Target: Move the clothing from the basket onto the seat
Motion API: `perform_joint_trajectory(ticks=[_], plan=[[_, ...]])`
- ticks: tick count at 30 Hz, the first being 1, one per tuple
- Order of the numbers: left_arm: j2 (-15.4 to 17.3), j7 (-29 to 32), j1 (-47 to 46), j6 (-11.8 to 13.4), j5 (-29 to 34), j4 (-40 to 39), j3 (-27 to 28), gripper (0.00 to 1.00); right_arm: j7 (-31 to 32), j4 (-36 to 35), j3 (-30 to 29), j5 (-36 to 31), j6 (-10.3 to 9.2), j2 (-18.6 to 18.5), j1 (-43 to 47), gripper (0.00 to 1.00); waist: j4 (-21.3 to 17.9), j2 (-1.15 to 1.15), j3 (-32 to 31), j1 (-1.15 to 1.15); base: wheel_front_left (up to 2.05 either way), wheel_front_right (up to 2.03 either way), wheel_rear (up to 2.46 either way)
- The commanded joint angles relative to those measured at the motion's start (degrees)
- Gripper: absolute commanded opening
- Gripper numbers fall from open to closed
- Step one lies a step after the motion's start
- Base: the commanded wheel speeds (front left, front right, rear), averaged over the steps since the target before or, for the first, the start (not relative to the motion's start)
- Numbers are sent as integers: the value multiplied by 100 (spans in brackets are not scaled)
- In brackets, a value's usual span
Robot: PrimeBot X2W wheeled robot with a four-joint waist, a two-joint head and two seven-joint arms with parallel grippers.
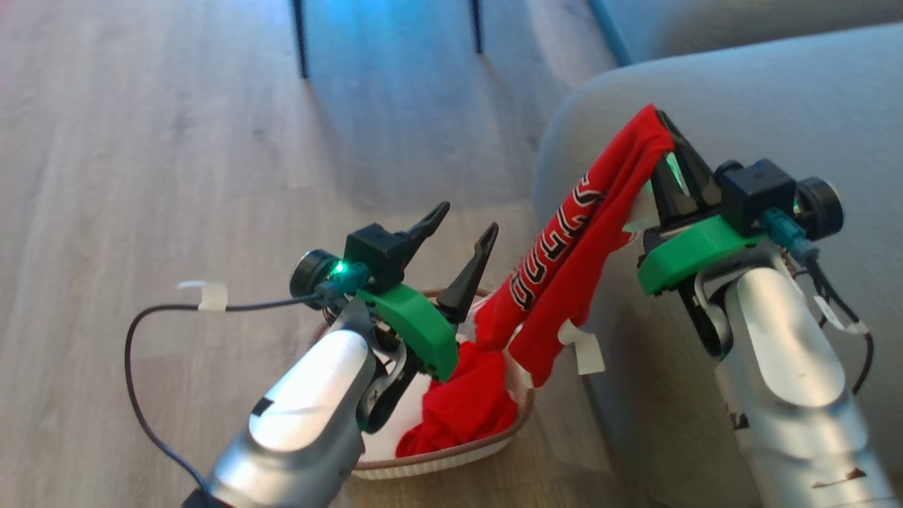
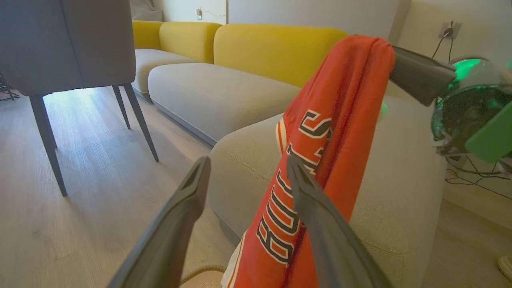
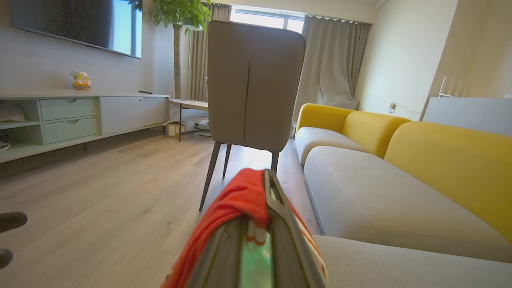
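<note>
Floor (image 1: 176, 141): pale wood boards, spread below and ahead of both pairs of jaws
Seat (image 1: 762, 106): grey cushion with a rounded edge, right beneath the right jaws and off to the right of the left jaws
Chair (image 3: 254, 84): grey back on dark legs, well beyond the tips of the right jaws
Jersey (image 1: 585, 233): red with black-and-white lettering, its top end caught in the right jaws above the seat's edge; it hangs slantwise down, just right of the left jaws, and its low end reaches the basket
Basket (image 1: 451, 462): white with a brown rim, on the floor below the left jaws, close against the seat's front
Shorts (image 1: 465, 409): plain red heap inside the basket, under the left jaws
Right gripper (image 1: 663, 121): jaws pressed together on the jersey
Left gripper (image 1: 466, 220): jaws spread apart and holding nothing, raised over the basket
</note>
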Motion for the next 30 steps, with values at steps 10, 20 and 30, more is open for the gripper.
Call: perform_joint_trajectory(ticks=[10,20,30], plan=[[6,-72,85,-55,262,-436,387,100,-37,-399,211,74,-1,-186,-578,0,-1096,0,167,0,0,0,0],[0,-72,202,-93,493,-558,501,100,-37,-475,319,237,-1,-307,-764,0,-1578,0,399,0,0,0,0],[-3,-72,50,-135,650,-607,576,100,4,-188,339,381,-1,-548,-1617,0,-1287,0,739,0,0,0,0]])
